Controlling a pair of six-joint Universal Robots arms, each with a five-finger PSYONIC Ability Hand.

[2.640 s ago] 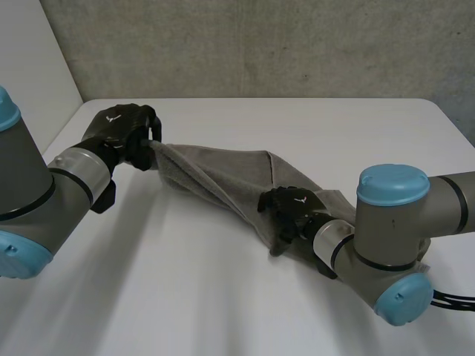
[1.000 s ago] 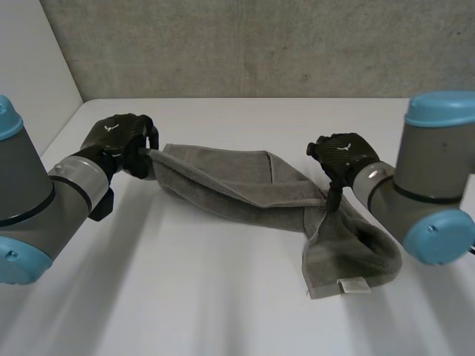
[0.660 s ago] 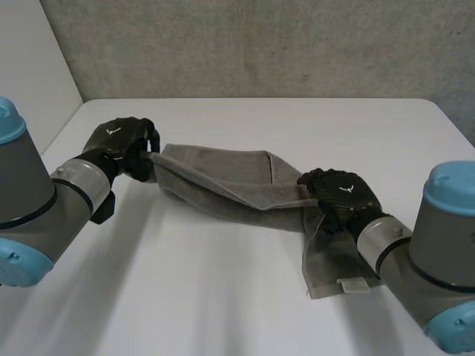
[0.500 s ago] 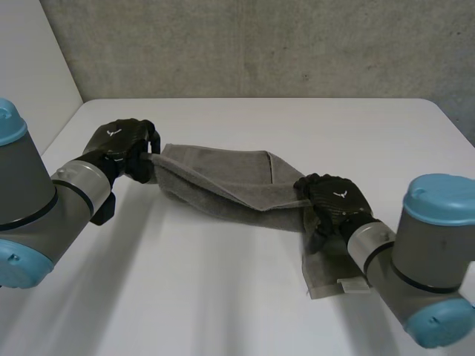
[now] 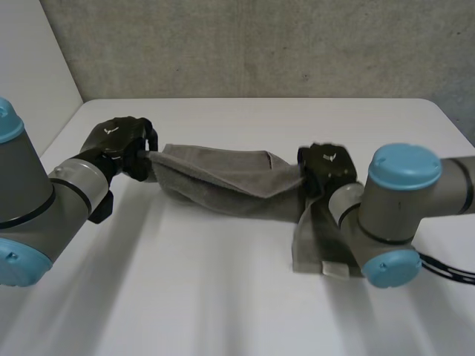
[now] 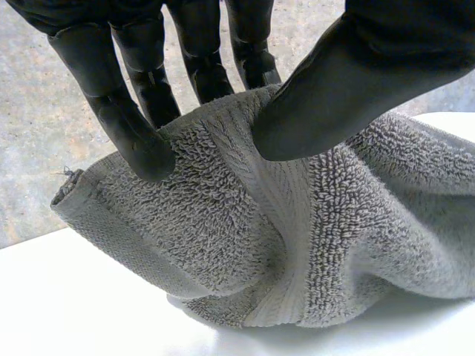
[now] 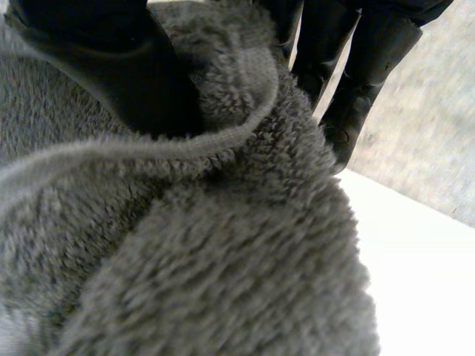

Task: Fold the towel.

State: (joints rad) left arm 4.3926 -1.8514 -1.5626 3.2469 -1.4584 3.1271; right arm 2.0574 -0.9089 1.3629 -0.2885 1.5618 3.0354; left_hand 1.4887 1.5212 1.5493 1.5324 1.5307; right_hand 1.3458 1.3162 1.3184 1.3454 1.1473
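A grey towel (image 5: 223,185) stretches across the white table (image 5: 223,297) between both hands: the left hand (image 5: 119,144) pinches one end between thumb and fingers (image 6: 130,126), and the right hand (image 5: 326,167) pinches the other end, bunched.

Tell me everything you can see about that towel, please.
The towel is grey terry cloth with a flat woven band near its edge and a small white label. It is bunched and stretched between the left robot hand, pinching one end, and the right robot hand, pinching it farther along. A part droops from there onto the white table.
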